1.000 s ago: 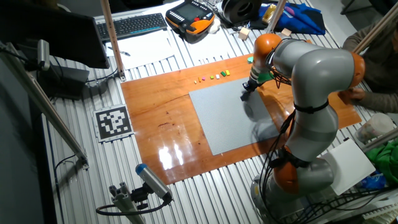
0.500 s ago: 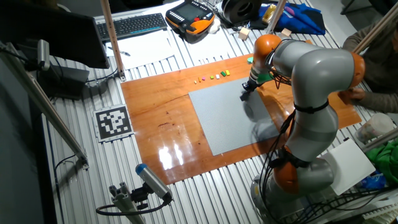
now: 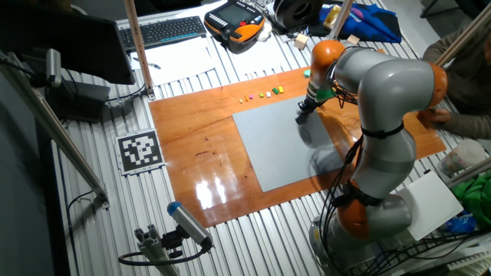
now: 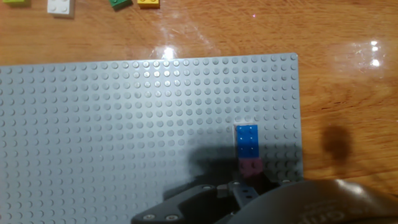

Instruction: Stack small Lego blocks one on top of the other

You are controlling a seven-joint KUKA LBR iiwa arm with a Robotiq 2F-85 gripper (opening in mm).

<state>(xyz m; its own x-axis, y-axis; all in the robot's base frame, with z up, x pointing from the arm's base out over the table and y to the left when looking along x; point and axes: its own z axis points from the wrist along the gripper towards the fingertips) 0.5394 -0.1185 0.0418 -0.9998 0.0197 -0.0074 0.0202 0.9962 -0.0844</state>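
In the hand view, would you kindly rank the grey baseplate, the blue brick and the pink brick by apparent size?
1. Grey baseplate, by far the largest.
2. Blue brick.
3. Pink brick, though its lower edge may be hidden by the gripper.

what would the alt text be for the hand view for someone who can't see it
A blue Lego block sits on a grey studded baseplate near its right edge, with a pink block touching its near end. The dark hand fills the bottom edge, and a few small blocks lie on the wooden table beyond.
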